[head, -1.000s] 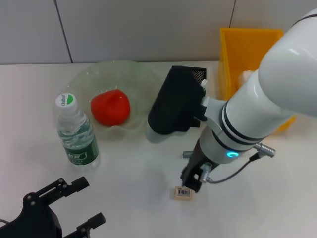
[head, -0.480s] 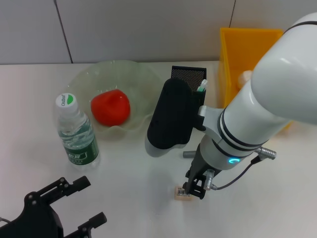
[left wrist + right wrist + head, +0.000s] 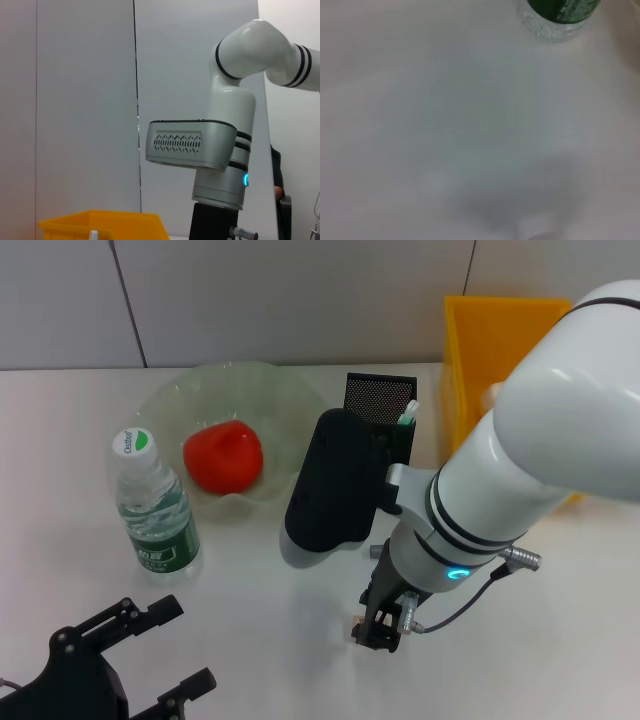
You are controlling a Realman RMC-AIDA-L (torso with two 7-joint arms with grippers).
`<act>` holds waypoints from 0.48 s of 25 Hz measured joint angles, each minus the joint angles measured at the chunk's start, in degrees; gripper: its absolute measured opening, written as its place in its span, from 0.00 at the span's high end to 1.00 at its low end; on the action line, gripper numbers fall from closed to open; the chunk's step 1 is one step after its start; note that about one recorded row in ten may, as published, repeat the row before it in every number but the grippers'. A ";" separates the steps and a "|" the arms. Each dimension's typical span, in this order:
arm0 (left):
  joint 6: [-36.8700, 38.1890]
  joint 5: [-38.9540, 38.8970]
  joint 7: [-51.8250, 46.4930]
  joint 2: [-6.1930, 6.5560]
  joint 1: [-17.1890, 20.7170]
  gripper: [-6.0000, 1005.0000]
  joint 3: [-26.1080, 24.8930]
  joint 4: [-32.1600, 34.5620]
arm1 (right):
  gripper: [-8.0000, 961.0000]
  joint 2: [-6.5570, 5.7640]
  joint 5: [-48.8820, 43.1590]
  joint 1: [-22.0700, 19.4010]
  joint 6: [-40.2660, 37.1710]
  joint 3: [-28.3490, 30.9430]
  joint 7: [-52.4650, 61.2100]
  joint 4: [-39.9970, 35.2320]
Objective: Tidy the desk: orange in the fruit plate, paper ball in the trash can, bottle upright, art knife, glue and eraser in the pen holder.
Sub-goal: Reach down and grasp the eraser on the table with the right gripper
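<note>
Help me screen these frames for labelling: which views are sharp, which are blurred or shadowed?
Head view: sharp, evenly lit, bottle and right pincer crisp, soft shadow under the arm. Right wrist view: badly out of focus, only the bottle's base recognisable, dark smudge of shadow below. Left wrist view: sharp, shows wall and arm, not the desk.

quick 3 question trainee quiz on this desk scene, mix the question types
1. True or false: the clear plastic water bottle with the green label stands upright.
2. Where is the red-orange fruit? A) on the white table B) in the clear glass fruit plate C) in the yellow bin
3. Fill in: the right gripper is low over the table in front of the black mesh ____.

Key: 1 true; 2 B; 3 pen holder. The left gripper sits at the table's near edge.
</note>
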 joint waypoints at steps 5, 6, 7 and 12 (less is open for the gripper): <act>0.00 0.00 0.00 0.00 0.00 0.33 0.00 0.00 | 0.67 0.00 0.00 0.10 0.04 -0.14 -0.01 -0.30; 0.00 0.00 0.00 0.00 0.00 0.33 0.03 0.00 | 0.66 0.00 0.00 0.10 0.04 -0.04 -0.01 -0.42; 0.00 0.00 0.00 0.00 0.00 0.33 0.03 0.00 | 0.65 0.00 0.00 0.11 0.11 0.11 -0.01 -0.66; 0.00 -0.01 -0.06 0.15 0.00 0.33 0.25 0.00 | 0.59 0.00 0.00 0.42 0.67 -0.13 -0.01 -1.72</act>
